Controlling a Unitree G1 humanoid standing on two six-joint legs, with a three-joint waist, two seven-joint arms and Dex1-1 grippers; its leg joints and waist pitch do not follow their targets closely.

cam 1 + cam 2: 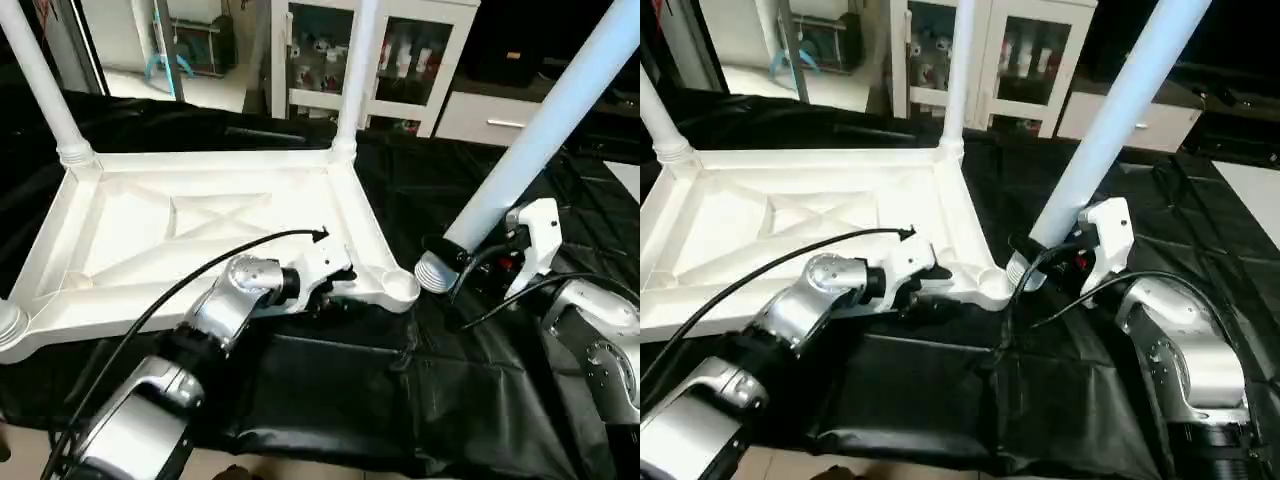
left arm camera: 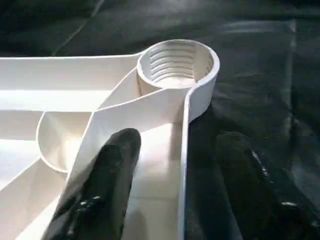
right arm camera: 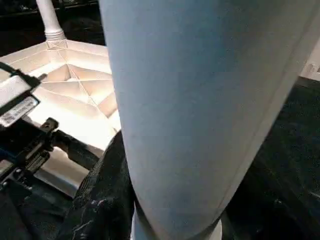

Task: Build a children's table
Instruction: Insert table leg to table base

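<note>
Surface: black cloth [image 1: 330,400] under upturned tabletop [image 1: 200,225].
Left gripper [image 2: 175,165]: jaws straddling the rim beside the empty corner socket [image 2: 177,65].
Right gripper [image 1: 1065,255]: clamped on the leg [image 1: 540,130].
Advice: stand the leg upright, centre its thread over the socket, then twist.

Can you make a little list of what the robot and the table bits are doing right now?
tabletop: upside down on the black cloth
legs already in: two far corners and near left corner, upright
empty socket: near corner, threads showing
left gripper: fingers straddle the tabletop's rim beside that socket
right gripper: holds a tilted leg, threaded end down, beside the empty socket
</note>
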